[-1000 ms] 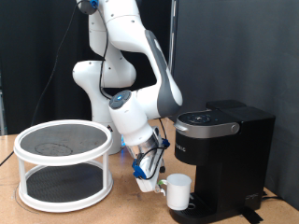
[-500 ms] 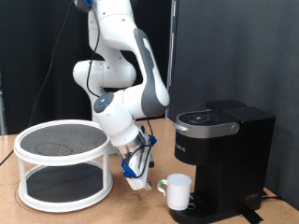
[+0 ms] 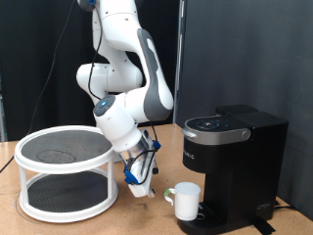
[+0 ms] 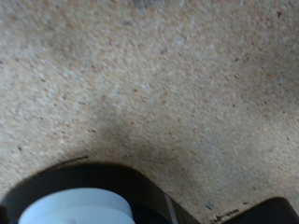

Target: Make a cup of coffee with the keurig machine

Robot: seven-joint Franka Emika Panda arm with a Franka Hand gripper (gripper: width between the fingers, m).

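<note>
The white cup [image 3: 186,200] stands on the round drip base under the front of the black keurig machine [image 3: 235,157], whose lid is down. My gripper [image 3: 143,190] hangs low over the table, a short way to the exterior view's left of the cup and apart from it, with nothing held. In the wrist view the cup's rim [image 4: 75,207] and the dark drip base [image 4: 140,182] show at the picture's edge, with bare table beyond. A fingertip shows in the wrist view.
A white two-tier round rack [image 3: 67,171] with dark mesh shelves stands at the exterior view's left on the wooden table [image 3: 127,223]. A black curtain hangs behind. The robot's base stands behind the rack.
My gripper has drawn back from the cup toward the exterior view's left. The cup has stayed on the drip base.
</note>
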